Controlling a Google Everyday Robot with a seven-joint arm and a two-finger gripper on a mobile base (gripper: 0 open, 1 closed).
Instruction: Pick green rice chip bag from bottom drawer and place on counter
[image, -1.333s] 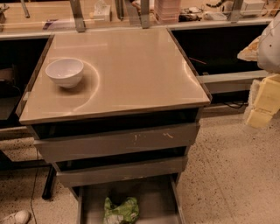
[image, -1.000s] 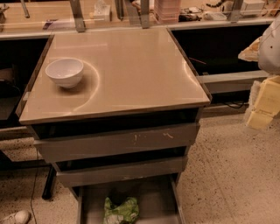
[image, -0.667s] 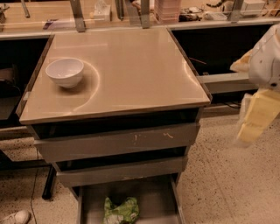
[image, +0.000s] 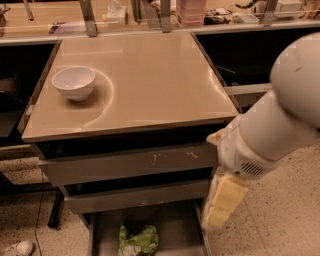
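Note:
The green rice chip bag (image: 138, 241) lies crinkled on the floor of the open bottom drawer (image: 175, 222), near its front middle. The two grey-fronted drawers above it are pushed in. The beige counter (image: 150, 75) is on top of the drawer unit. My white arm reaches in from the right, and my gripper (image: 214, 220), pale yellow, hangs pointing down over the right side of the bottom drawer. It is to the right of the bag, a little above it, and holds nothing that shows.
A white bowl (image: 74, 82) stands on the counter's left part. Dark open bays flank the unit on both sides. Clutter and metal posts line the shelf behind the counter. A white shoe (image: 15, 248) and a black cable lie on the speckled floor at the lower left.
My arm has swung in from the right edge, leftward and down. The gripper now hangs at the right side of the bottom drawer. The bag and bowl have not moved.

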